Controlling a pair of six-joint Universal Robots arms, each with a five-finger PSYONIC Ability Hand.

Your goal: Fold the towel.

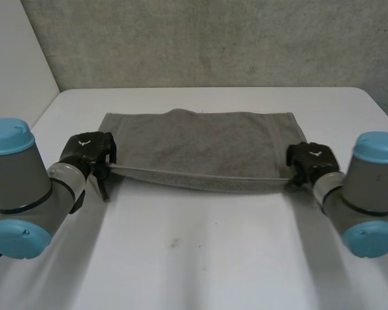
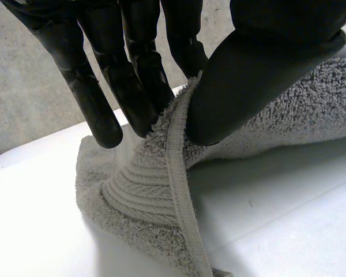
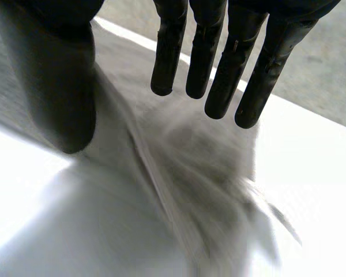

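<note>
Grey towel (image 1: 194,139) on the white table (image 1: 200,258), near edge lifted up, left hand (image 1: 88,150) pinching its left corner, right hand (image 1: 313,158) by the right corner, fingers straight, not gripping.

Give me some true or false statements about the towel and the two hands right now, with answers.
1. The grey towel lies on the white table. True.
2. The left hand pinches the towel's hemmed edge between thumb and fingers. True.
3. Both hands are at the towel's far edge. False: the left hand and the right hand are at the ends of its near edge.
4. The towel is rolled up tight. False: it is spread wide, its near edge lifted between the hands.
</note>
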